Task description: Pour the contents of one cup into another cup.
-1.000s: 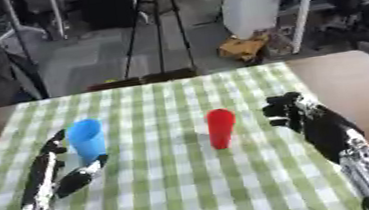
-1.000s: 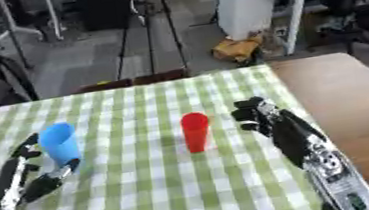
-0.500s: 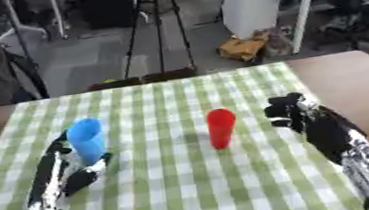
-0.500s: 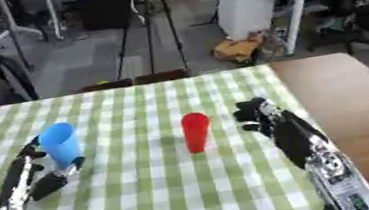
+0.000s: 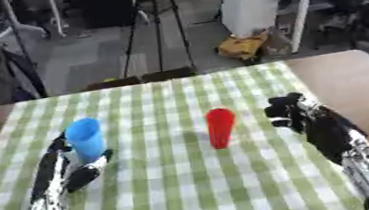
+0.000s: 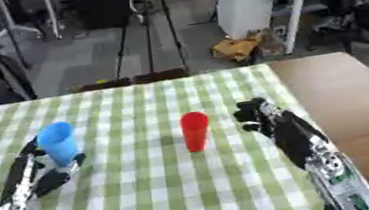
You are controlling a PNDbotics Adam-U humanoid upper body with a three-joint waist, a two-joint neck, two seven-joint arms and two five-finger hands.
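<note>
On the green checked cloth (image 5: 191, 197), the robot's left hand (image 5: 65, 168) now sits nearest the camera, to the left of the red cup (image 5: 220, 128), its fingers and thumb spread on either side of the lower half of the blue cup (image 5: 86, 138), which stands upright on the cloth, well apart from the red one. A second ago that hand lay just beside the blue cup with the thumb just as open; the change is small, a shift and not a lift, and the cup's base appears to rest on the cloth as before. The right hand (image 5: 297, 113) hangs just to the right of the red cup, apart from it, fingers bent but holding nothing, and it has stayed almost still. The red cup itself has not moved and stands upright near the middle of the cloth. Judged from this, the grasp on the blue cup has not yet closed and the pour has not begun. Beyond the red cup, past the table's far edge, a tripod (image 5: 154, 27) stands on the grey floor.
</note>
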